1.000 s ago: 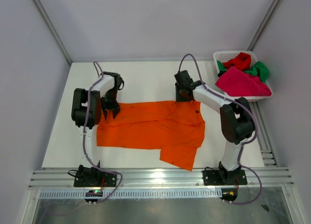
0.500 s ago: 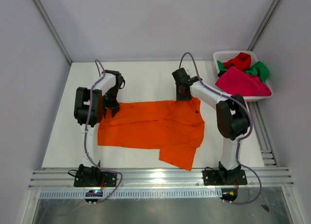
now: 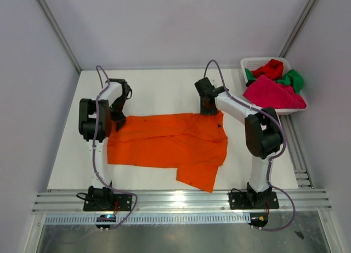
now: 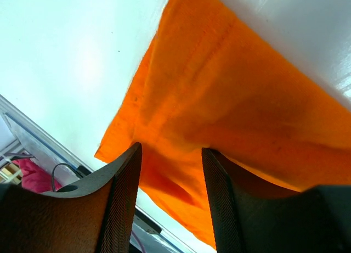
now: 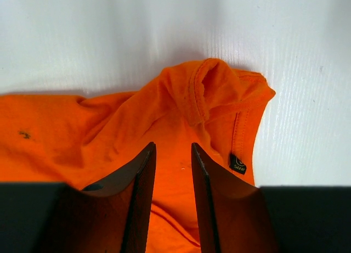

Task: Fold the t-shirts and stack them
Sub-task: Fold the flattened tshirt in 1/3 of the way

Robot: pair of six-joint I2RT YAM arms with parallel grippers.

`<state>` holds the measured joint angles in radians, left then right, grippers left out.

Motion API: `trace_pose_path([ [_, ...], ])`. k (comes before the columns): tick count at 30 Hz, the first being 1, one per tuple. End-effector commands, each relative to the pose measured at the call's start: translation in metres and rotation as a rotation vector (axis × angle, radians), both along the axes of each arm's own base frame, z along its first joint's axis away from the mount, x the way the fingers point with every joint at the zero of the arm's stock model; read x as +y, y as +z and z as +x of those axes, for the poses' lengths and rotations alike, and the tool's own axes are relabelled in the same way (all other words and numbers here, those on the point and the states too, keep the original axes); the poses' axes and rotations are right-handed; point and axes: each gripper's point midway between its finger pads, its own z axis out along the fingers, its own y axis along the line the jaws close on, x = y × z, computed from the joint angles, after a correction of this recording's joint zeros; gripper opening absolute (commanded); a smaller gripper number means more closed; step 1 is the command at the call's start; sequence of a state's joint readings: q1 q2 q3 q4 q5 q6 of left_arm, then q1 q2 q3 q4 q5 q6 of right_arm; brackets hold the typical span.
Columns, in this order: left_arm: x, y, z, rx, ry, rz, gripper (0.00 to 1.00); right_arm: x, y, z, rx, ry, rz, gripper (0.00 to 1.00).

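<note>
orange t-shirt (image 3: 170,140) | left fingers (image 4: 123,209) part open at far corner | right fingers (image 5: 137,201) part open above shirt

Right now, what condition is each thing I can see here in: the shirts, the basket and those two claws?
orange t-shirt: spread on the table, rumpled, its far edge not pinched at either end.
white lattice basket: upright, full of shirts.
magenta-pink t-shirt: crumpled, heaped on top.
red t-shirt: crumpled inside.
green t-shirt: crumpled inside.
left gripper: part open on the orange t-shirt.
right gripper: part open above the orange t-shirt.
</note>
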<state>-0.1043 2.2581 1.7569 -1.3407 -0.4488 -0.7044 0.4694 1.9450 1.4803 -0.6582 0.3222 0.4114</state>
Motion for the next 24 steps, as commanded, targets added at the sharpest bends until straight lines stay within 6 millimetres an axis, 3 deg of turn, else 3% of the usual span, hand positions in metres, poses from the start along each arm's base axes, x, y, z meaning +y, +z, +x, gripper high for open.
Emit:
trace_pose_path([
  [1,0.004,0.015,0.018,-0.090,0.002,0.010,0.50,0.005,0.036,0.003,-0.102,0.012,0.057,0.36],
  [6,-0.006,0.045,0.031,-0.199,-0.007,-0.051,0.50,0.009,0.060,-0.015,-0.134,0.051,0.139,0.37],
  [7,-0.008,0.057,0.034,-0.235,-0.012,-0.065,0.51,0.014,0.075,-0.022,-0.154,0.075,0.188,0.37],
  [9,-0.013,0.067,0.037,-0.267,-0.017,-0.096,0.51,0.018,0.073,-0.040,-0.133,0.102,0.241,0.40],
  [14,-0.029,0.098,0.048,-0.387,-0.049,-0.179,0.52,0.046,0.077,-0.112,-0.031,0.254,0.516,0.43],
  [16,-0.037,0.103,0.052,-0.419,-0.059,-0.213,0.52,0.045,0.067,-0.137,0.020,0.266,0.559,0.46],
  [18,-0.043,0.109,0.053,-0.445,-0.073,-0.234,0.52,0.045,0.080,-0.154,0.009,0.271,0.619,0.49],
  [19,-0.049,0.110,0.054,-0.454,-0.079,-0.261,0.52,0.042,0.072,-0.166,0.034,0.256,0.628,0.50],
  [21,-0.056,0.113,0.059,-0.484,-0.102,-0.291,0.53,0.040,0.082,-0.181,0.028,0.213,0.694,0.53],
  [22,-0.062,0.114,0.059,-0.491,-0.111,-0.316,0.53,0.037,0.071,-0.194,0.068,0.183,0.706,0.53],
  [24,-0.071,0.116,0.062,-0.522,-0.126,-0.350,0.53,0.035,0.075,-0.210,0.074,0.114,0.781,0.53],
])
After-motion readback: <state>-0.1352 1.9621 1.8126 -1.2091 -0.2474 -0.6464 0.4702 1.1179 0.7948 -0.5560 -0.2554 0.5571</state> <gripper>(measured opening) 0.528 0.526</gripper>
